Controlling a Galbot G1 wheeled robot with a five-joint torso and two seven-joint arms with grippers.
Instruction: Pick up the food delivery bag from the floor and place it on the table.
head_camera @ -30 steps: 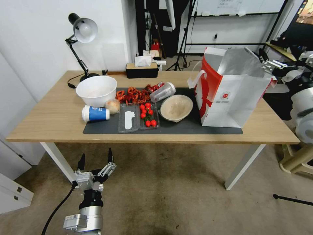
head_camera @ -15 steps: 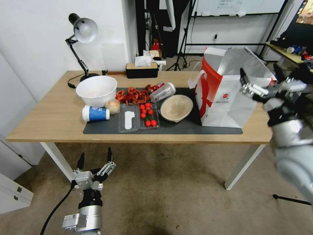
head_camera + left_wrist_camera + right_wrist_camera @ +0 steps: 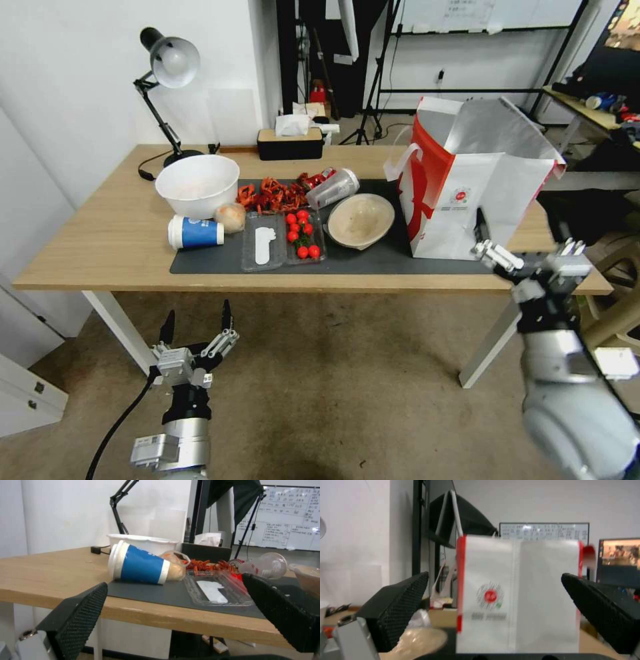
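The food delivery bag stands upright on the table at its right end, partly on the dark grey mat. It is white with a red side panel, a round red logo and an open foil-lined top. My right gripper hangs open just in front of the table's front edge, level with the bag and apart from it. In the right wrist view the bag faces the open right gripper with a gap between. My left gripper is open and empty, at about tabletop height before the table.
A white bowl stands beside the mat. On the mat lie a tipped blue cup, a tray of tomatoes and a beige bowl. A lamp and tissue box stand at the back. A white table leg stands near my right arm.
My right gripper has come away from the bag's top edge, swinging down and toward me to the table's front edge. The bag stays on the table. The left arm has not moved.
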